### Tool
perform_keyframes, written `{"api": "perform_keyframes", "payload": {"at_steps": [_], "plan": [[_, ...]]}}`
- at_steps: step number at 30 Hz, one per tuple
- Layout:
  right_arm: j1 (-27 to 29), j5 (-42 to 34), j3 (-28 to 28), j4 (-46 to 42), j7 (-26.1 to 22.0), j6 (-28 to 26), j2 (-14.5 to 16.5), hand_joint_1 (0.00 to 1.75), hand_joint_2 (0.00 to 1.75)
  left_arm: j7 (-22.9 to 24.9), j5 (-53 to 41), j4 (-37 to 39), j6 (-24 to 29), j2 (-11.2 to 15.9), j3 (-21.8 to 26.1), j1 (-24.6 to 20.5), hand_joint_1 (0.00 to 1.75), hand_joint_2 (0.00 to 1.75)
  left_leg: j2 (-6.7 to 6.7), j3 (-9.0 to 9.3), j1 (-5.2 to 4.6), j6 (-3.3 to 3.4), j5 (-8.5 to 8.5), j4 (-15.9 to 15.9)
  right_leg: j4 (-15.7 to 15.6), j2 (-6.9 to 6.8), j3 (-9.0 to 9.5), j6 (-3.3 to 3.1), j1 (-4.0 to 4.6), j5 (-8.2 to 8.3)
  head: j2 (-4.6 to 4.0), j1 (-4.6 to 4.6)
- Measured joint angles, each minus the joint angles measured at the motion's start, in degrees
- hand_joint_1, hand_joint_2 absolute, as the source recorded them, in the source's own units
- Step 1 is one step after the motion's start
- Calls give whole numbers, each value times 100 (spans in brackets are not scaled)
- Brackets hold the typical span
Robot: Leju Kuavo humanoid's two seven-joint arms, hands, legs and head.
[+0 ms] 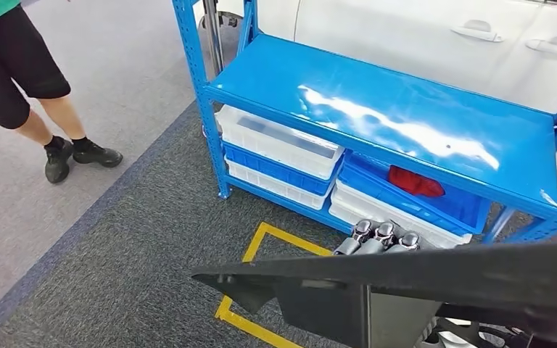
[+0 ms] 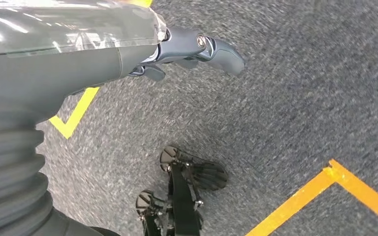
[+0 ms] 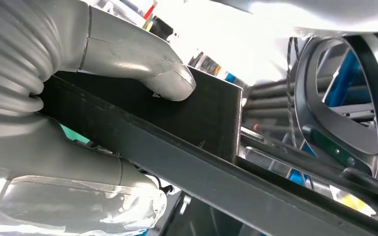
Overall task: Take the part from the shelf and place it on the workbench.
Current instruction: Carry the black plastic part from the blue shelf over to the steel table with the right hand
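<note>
Black part hangs over grey carpet, blue shelf beyond.

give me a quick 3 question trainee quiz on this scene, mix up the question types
1. True or false: the right hand grips the black part.
2. Where does the red item lie? A) on the top shelf B) in a blue bin below the top shelf C) on the carpet
3. Fill in: the left hand hangs over grey carpet marked with ____ tape.

Key: 1 true; 2 B; 3 yellow
</note>
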Motion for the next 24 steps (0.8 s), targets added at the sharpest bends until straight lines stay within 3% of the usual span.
{"api": "perform_keyframes", "payload": {"at_steps": [1,3,5,7,9,11,13,14,15,16,18,19,20,22,23,24], "plan": [[9,-3,-12,1,0,79,35,175,175,-20,15,0,-13,-6,0,0,0,175,-86,-1,1,-10,-6,20,-371,80,165,-16,-10,241,0,0],[15,3,-42,3,-1,290,131,175,175,-51,43,0,-45,-16,0,-10,0,175,-242,-34,0,-56,-13,67,-1077,403,474,-43,-43,540,0,0],[36,46,-133,21,-3,525,246,175,175,-54,58,0,-69,-13,0,-16,0,175,-382,-101,22,-136,7,89,-1305,565,549,-55,-41,565,0,0],[48,91,-230,53,-2,565,343,175,175,-34,33,0,-85,15,-2,3,0,175,-474,-148,48,-222,30,78,-1352,419,561,-101,-36,590,0,0],[41,87,-249,78,-1,395,372,175,175,-2,-18,-1,-90,61,-10,16,0,175,-214,-251,38,-282,-102,273,-1415,247,598,-178,-45,614,0,-1],[46,70,-244,100,0,241,372,175,175,19,-45,-1,-97,109,-18,-3,0,175,169,-552,33,-332,-453,921,-1439,59,612,-233,-20,613,0,-1],[52,70,-227,130,1,130,371,175,175,23,-68,0,-130,141,-22,-7,0,175,285,-861,49,-371,-716,1588,-1437,-130,609,-252,4,603,0,-1],[51,74,-212,147,1,79,371,175,175,24,-82,0,-148,152,-26,2,0,175,301,-889,54,-380,-707,1675,-1435,-215,609,-253,10,598,0,-1],[49,76,-197,165,1,30,370,175,175,29,-96,0,-166,160,-31,13,0,175,324,-795,57,-380,-599,1524,-1432,-297,613,-248,15,592,0,-2],[46,72,-179,183,1,-14,369,175,175,43,-111,0,-174,170,-37,19,0,175,381,-590,56,-369,-424,1168,-1431,-374,622,-238,20,583,-1,-2],[43,37,-151,214,1,-75,368,175,175,83,-135,0,-174,192,-52,14,0,175,600,-149,23,-296,-157,367,-1427,-514,651,-205,44,558,-1,-1],[42,14,-141,227,1,-90,368,175,175,105,-144,-1,-167,200,-58,9,0,175,673,-23,2,-249,-99,135,-1427,-568,663,-182,57,549,-1,-1],[42,-4,-133,243,1,-94,367,175,175,123,-150,-1,-157,204,-62,12,0,175,692,13,-19,-203,-94,48,-1428,-618,672,-156,67,544,0,-1],[39,-20,-120,284,1,-86,368,175,175,151,-151,-1,-136,204,-63,40,0,175,572,-6,-31,-137,-70,39,-1446,-711,694,-100,73,543,0,-1],[34,-23,-115,312,2,-80,371,175,175,157,-150,-1,-123,201,-63,59,0,175,509,-1,-19,-107,-50,12,-1433,-699,703,-68,65,521,0,-1],[26,-27,-111,349,1,-74,377,175,175,157,-150,-1,-113,198,-63,67,0,175,453,7,-3,-75,-25,-18,-1347,-601,676,-42,53,447,0,0]]}}
